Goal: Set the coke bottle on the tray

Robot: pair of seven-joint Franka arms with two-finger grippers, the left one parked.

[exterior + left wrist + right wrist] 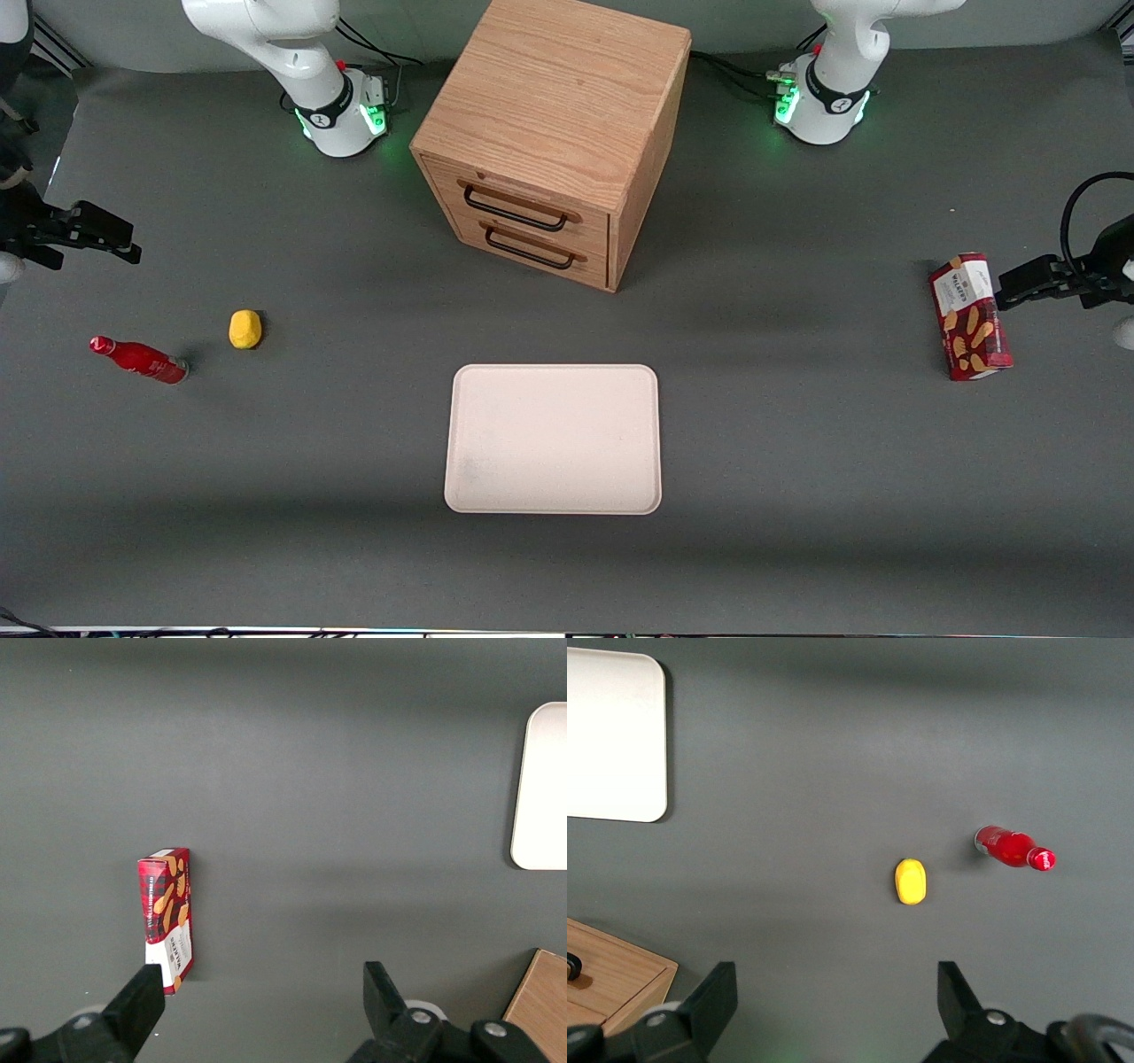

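While pincer [833, 1010] agape aloft, slim glossy coke bottle [138, 359].

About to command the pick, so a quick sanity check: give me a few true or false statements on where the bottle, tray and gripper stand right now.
1. The coke bottle stands on the tray. False: it is on the table, toward the working arm's end.
2. The gripper is open and holds nothing. True.
3. A yellow object sits beside the bottle. True.
4. The tray carries the snack box. False: the box stands on the table toward the parked arm's end.
5. The wooden cabinet's drawers are pulled open. False: both look closed.
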